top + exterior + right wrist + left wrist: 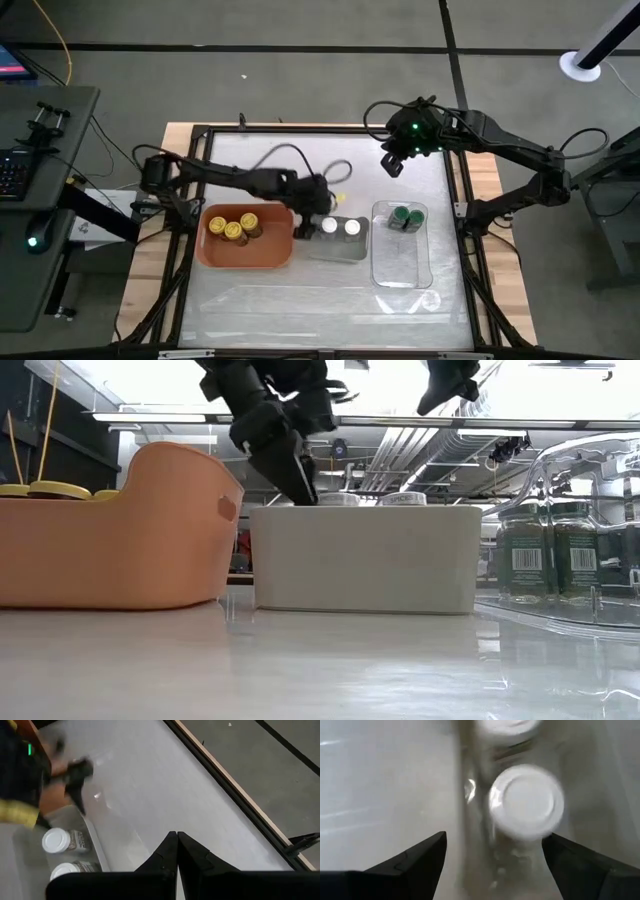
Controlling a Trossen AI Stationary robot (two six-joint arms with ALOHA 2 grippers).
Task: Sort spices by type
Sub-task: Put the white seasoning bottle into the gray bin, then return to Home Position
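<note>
Two white-lidded jars [329, 227] [351, 227] stand in the grey tray [338, 248]. Yellow-lidded jars [235, 228] stand in the orange tray [245, 255], and two green-lidded jars [407, 216] stand in the clear tray [400, 265]. My left gripper [310, 218] hovers open above the grey tray's left end. Its fingers [432, 852] stand wide apart on either side of the nearer white-lidded jar [527, 802] and above it, without touching. My right gripper [392, 160] is shut and raised over the far part of the table, holding nothing.
The three trays sit side by side across the middle of the table, seen level as the orange tray [120, 530], the grey tray [365, 560] and the green-lidded jars [550, 550]. A black frame [455, 150] edges the table. Bare white surface lies on the near and far sides of the trays.
</note>
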